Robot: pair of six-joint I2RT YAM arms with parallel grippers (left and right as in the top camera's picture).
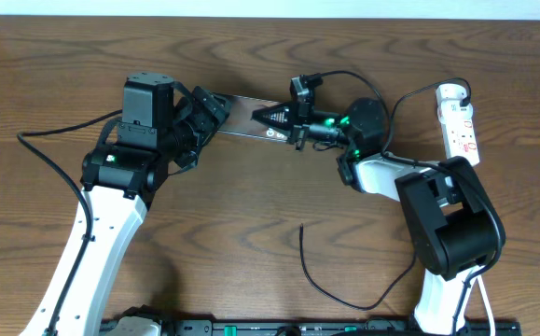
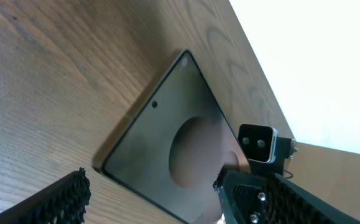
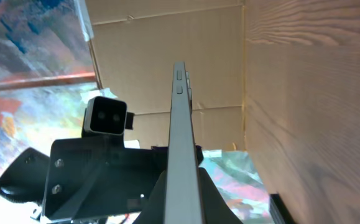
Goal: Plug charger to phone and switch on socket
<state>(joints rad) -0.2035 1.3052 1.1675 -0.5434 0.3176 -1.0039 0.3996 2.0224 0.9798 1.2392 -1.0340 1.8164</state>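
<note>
Thin flat glossy phone (image 2: 167, 143), rounded corners; grained brown wood table (image 1: 251, 215).

Left arm (image 1: 102, 224) reaches inward, its fingers (image 2: 68, 196) spread wide.

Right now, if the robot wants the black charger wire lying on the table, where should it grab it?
Probably just behind the loose end of the charger, coming straight down. That end lies flat on the table near the right arm, with nothing crowding it, so the thin wire can be pinched crosswise. The plug is too small to see.
</note>
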